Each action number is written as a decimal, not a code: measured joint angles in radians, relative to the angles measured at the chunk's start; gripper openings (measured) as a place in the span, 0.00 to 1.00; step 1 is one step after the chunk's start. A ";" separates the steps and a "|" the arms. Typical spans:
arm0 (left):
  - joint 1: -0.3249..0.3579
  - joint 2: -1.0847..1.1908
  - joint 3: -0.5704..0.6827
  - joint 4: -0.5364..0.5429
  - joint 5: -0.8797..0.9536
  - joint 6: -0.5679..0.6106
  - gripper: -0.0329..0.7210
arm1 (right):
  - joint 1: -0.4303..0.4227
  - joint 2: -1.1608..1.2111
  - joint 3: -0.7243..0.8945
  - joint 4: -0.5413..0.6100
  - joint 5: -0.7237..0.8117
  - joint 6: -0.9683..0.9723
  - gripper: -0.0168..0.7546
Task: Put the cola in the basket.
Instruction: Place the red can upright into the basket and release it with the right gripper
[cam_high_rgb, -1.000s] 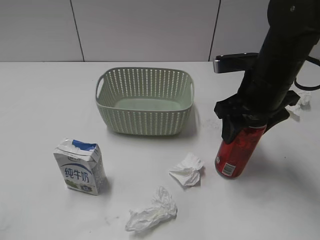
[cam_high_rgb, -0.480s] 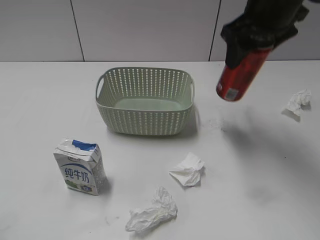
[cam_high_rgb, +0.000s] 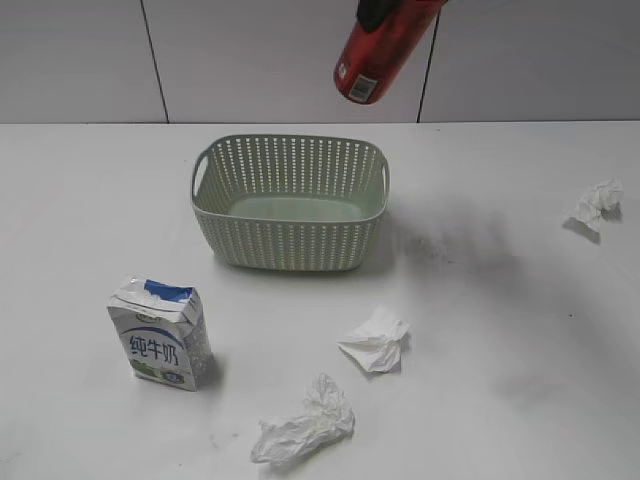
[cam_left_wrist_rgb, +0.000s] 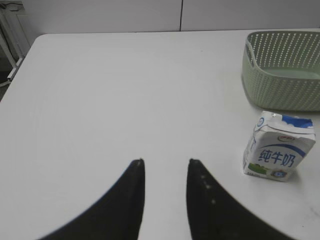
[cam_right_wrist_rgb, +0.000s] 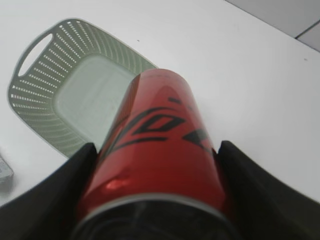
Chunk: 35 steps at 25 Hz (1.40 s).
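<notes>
i hold the cola (cam_high_rgb: 378, 55) clamped in the right gripper (cam_right_wrist_rgb: 155, 200) above the basket's (cam_high_rgb: 290, 240) far right; next, lower and release.

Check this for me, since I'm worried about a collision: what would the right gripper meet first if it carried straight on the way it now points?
Probably the basket. The right gripper holds the cola aimed down at the basket's open interior, with nothing visible between. Depth is unclear, so it might meet the near rim instead.

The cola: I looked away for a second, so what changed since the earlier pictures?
The right gripper, shut on the cola, lifted it off the table and carried it up and left, above the basket. The basket, milk carton and crumpled tissues stayed put.
</notes>
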 joint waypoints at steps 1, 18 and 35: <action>0.000 0.000 0.000 0.000 0.000 0.000 0.35 | 0.018 0.020 -0.021 -0.015 0.000 -0.010 0.70; 0.000 0.000 0.000 0.000 0.000 0.000 0.35 | 0.165 0.314 -0.056 -0.120 0.000 -0.157 0.70; 0.000 0.000 0.000 0.000 0.000 0.000 0.35 | 0.165 0.337 -0.065 -0.059 -0.005 -0.160 0.80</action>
